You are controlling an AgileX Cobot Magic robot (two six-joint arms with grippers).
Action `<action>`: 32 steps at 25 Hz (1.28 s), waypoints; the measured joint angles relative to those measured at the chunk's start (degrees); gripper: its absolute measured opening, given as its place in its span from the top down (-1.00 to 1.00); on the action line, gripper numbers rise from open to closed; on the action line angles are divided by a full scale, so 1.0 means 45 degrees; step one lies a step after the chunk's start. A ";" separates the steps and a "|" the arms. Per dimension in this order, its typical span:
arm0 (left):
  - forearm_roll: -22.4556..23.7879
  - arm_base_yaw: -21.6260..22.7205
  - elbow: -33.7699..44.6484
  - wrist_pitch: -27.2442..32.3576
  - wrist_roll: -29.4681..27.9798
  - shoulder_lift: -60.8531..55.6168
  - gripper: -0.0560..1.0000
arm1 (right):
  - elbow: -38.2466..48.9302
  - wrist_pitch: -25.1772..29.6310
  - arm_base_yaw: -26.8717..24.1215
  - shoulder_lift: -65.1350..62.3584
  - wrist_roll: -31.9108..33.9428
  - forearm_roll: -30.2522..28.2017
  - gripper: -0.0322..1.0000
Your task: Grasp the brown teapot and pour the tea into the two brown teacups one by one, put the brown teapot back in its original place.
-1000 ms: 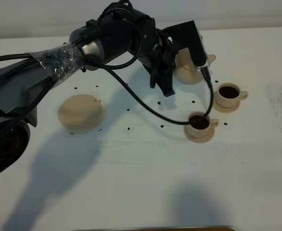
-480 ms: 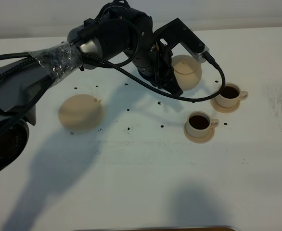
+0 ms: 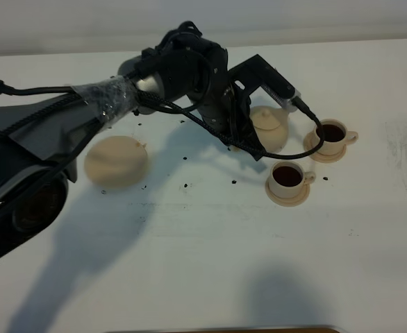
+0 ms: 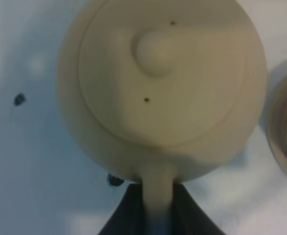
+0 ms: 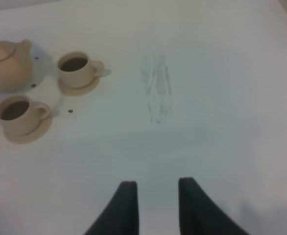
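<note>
The brown teapot [image 3: 271, 127] sits upright and low over the table, just left of the two brown teacups [image 3: 330, 133] [image 3: 287, 177], both full of dark tea on their saucers. My left gripper [image 3: 251, 139] is shut on its loop handle; in the left wrist view the handle [image 4: 157, 192] runs between the dark fingers [image 4: 126, 215] below the knobbed lid [image 4: 155, 51]. The original place, a round beige saucer [image 3: 116, 161], lies far left. My right gripper [image 5: 155, 188] hovers over bare table, jaws slightly apart and empty, with the teapot [image 5: 5, 64] and cups [image 5: 76, 68] [image 5: 17, 113] beyond it.
Small dark specks [image 3: 187, 185] dot the white table [image 3: 210, 263] between the saucer and the cups. A black cable [image 3: 297, 149] loops from the left arm close past the nearer cup. Faint grey smudges [image 5: 158, 90] mark the table's right side.
The left arm has swung forward and lowered the teapot from behind the cups to beside them, level now. The cable loop has shifted with it. The cups have not moved.
</note>
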 joint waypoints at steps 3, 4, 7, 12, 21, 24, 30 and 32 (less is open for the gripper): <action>0.0000 0.0000 0.0000 -0.0065 -0.0004 0.0121 0.74 | 0.0000 0.0000 0.0000 0.0000 0.0000 0.0000 0.51; 0.0000 0.0000 0.0000 -0.0125 -0.0004 0.0109 0.74 | 0.0000 0.0000 0.0000 0.0000 0.0000 0.0000 0.51; 0.0044 0.0000 0.0000 -0.0241 -0.0004 -0.0053 0.74 | 0.0000 0.0000 0.0000 0.0000 0.0000 0.0000 0.51; 0.0101 0.0141 0.0000 0.0334 -0.0176 -0.0922 0.74 | 0.0000 0.0000 0.0000 0.0000 0.0000 0.0000 0.51; 0.1303 0.1179 0.1073 0.1135 -0.1375 -0.2593 0.74 | 0.0000 0.0000 0.0000 0.0000 0.0000 0.0000 0.51; 0.1390 0.1624 0.2576 0.0568 -0.1479 -0.3603 0.74 | 0.0000 0.0000 0.0000 0.0000 0.0000 0.0000 0.51; 0.1390 0.2607 0.6518 -0.1125 -0.2074 -0.5773 0.74 | 0.0000 0.0000 0.0000 0.0000 0.0000 0.0000 0.51; 0.1390 0.3003 0.7603 -0.1475 -0.2232 -0.6386 0.74 | 0.0000 0.0000 0.0000 0.0000 0.0000 0.0000 0.51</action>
